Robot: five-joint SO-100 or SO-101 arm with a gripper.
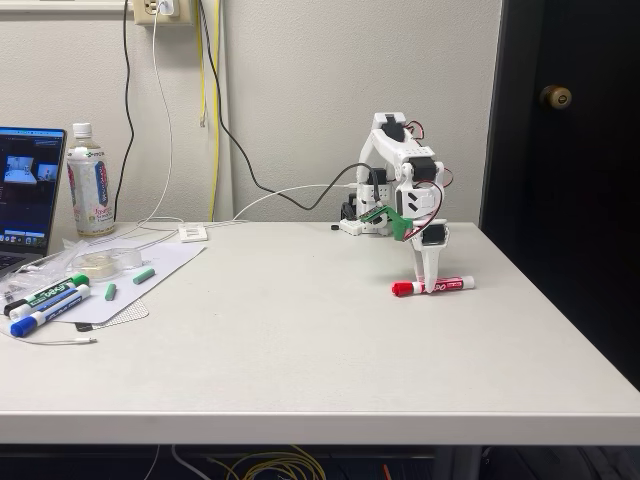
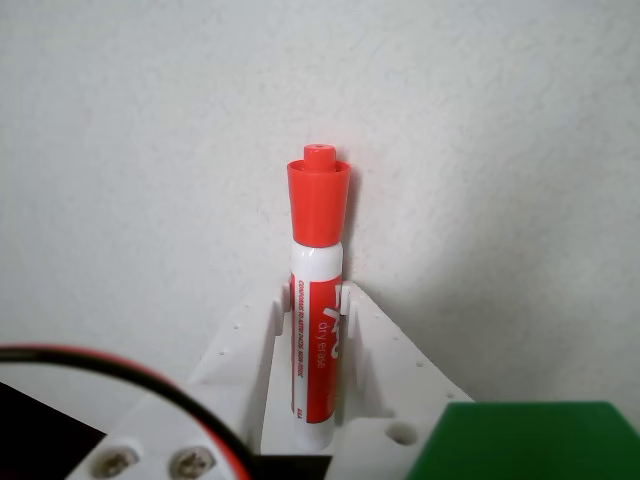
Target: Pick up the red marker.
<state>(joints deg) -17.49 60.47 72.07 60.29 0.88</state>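
Fixed view, table: I see a white table against a pale wall, the arm standing toward its back right.
Fixed view, arm: white arm folded forward and down, gripper pointing at the tabletop.
Fixed view, target: the red marker lies flat on the table just in front of the arm, red cap to the left in this view, white end to the right.
Fixed view, grip: the fingers come down over the middle of the barrel, one to each side; their tips are at table level. From here I cannot tell if they press on it.
Fixed view, clutter: far left, a green-capped marker and a blue-capped marker lie on a white sheet, well apart from the arm. A laptop and a plastic bottle stand behind them.
Wrist view, target: the red marker runs up the picture, cap at the far end, over the bare tabletop.
Wrist view, grip: white fingers flank the barrel closely on both sides, a narrow opening with the barrel filling it. Contact looks likely; a firm clamp I cannot confirm.
Wrist view, foreground: a green part at lower right, a red cable at lower left.
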